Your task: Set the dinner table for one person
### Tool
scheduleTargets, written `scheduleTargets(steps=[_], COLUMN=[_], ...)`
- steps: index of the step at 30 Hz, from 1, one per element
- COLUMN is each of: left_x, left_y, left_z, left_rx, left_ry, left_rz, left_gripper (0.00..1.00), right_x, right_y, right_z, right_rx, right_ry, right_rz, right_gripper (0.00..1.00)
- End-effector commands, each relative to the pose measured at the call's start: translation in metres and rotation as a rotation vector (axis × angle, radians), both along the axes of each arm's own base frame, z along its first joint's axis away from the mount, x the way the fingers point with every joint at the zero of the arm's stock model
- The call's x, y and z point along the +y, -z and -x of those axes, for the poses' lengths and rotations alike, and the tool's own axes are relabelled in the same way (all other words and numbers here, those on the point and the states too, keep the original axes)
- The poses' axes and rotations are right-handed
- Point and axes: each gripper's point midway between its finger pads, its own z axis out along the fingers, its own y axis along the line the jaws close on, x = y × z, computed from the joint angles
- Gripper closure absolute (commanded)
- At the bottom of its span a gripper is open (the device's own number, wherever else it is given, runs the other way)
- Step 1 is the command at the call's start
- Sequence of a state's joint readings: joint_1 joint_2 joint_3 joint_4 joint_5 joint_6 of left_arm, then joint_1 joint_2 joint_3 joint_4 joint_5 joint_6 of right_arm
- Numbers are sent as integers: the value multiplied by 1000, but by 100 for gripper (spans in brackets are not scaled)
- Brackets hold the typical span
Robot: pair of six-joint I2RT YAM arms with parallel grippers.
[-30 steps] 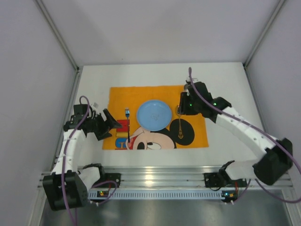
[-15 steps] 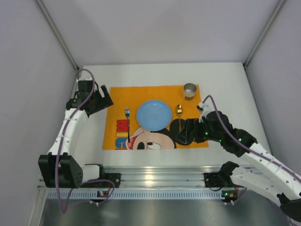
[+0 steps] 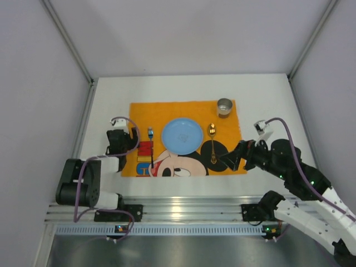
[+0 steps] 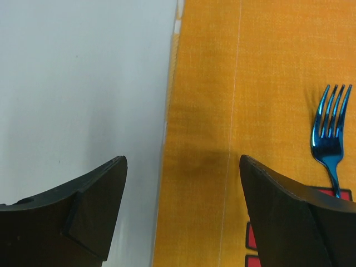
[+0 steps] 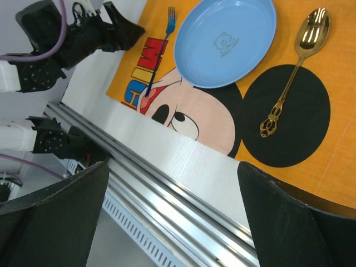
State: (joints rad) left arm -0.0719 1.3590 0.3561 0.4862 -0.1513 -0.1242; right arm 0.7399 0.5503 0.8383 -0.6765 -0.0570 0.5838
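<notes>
1. Nearest to my bases runs a silver ribbed metal rail [image 3: 178,208], along the near edge of the large plain white matte dinner table [image 3: 267,94].
2. My right gripper [image 3: 233,158] hangs above the near right corner of the orange Mickey Mouse cloth placemat [image 3: 167,111]. Its jaws stand wide apart with nothing between them. The placemat lies below it, and the white tabletop shows between its fingers in the wrist view.
3. My left gripper [image 4: 181,161] is low over the placemat's left edge. Its jaws are also spread and empty, with one finger above bare white table and the other above orange cloth.
4. Just beside that right-hand finger lies a shiny blue metal fork [image 4: 328,139], tines pointing away from me, flat on the placemat.
5. In the middle of the placemat sits a round light-blue plate [image 3: 182,136], right of the fork.
6. Right of the plate lies a gold ornate-handled spoon [image 3: 212,142], bowl pointing away, its handle over Mickey's black ear.
7. Farthest out, a small round silver metal cup [image 3: 225,106] stands upright at the placemat's far right corner. White table stretches on beyond it.
</notes>
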Motion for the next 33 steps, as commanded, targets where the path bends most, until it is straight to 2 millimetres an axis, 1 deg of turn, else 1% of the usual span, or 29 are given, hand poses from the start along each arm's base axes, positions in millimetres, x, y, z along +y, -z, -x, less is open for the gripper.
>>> scheduleTargets(steps=[1,2,3,4,5,6,7,8,10,11,12,13,14,15,16,18,20,21,22,23,24,25,26,27,28,29,30,31,33], left_x=[0,2,6,8,14,14,13,12,10,9,8,9,9,9,9,9,9,9,9,9,9,9,9,9,9,9,9,9,9], left_y=[-53,-45,-50,-57,-49,-38,-50,-41,-50,-44,-46,-48,-44,-44,-47,-45,-44,-44,-44,-44,-44,-44,-44,-44,-44,-44,-44,-44,-44], left_z=[-47,-51,-57,-61,-60,-53,-54,-44,-45,-44,-50,-51,-49,-49,-51,-50,-49,-49,-49,-49,-49,-49,-49,-49,-49,-49,-49,-49,-49], left_rx=[-281,-224,-250,-297,-291,-284,-351,-347,-407,-379,-371,-362,-345,-342,-358,-354,-354,-352,-352,-352,-351,-352,-352,-352,-351,-352,-352,-351,-351], left_ry=[10,6,-2,-14,-38,-23,-12,-4,11,23,23,17,18,15,17,16,18,16,18,18,18,18,16,18,18,18,16,17,18], left_rz=[-28,-47,-72,-76,-63,-52,-44,-43,-48,-52,-46,-41,-38,-39,-46,-45,-44,-45,-44,-44,-44,-44,-45,-44,-44,-44,-45,-45,-44], left_gripper=[13,13,14,12,11,11,11,10,10,11,13,1,1,1,1,1,1,1,1,1,1,1,1,1,1,1,1,1,1], right_x=[-14,-19,-25,-28,-33,-35,-37,-39,-44,-44,-46,-45,-44,-46,-43,-41,-36,-38,-35,-35,-41,-39,-37,-28,-22,-12,-9,-5,0], right_y=[-4,-9,-12,-14,-17,-18,-19,-21,-21,-19,-17,-11,-8,-6,-2,1,6,5,-1,-7,-14,-28,-37,-44,-56,-60,-62,-60,-58], right_z=[6,9,7,7,9,9,9,9,7,6,3,-1,-4,-9,-13,-21,-32,-39,-49,-55,-63,-71,-74,-75,-83,-83,-89,-100,-112], right_rx=[-58,-89,-112,-139,-168,-187,-216,-235,-256,-255,-251,-237,-227,-217,-196,-183,-149,-143,-131,-133,-149,-167,-191,-218,-238,-235,-217,-186,-154], right_ry=[22,21,48,49,51,50,43,44,57,63,81,96,110,138,146,156,167,201,225,252,303,322,325,271,264,218,226,237,256], right_rz=[11,-3,2,14,9,16,34,37,58,65,70,73,75,83,97,139,195,214,230,235,252,243,229,211,178,156,146,166,177], right_gripper=[0,0,0,0,0,0,0,0,0,0,0,0,0,0,0,0,0,0,0,0,0,0,0,0,0,0,0,0,0])
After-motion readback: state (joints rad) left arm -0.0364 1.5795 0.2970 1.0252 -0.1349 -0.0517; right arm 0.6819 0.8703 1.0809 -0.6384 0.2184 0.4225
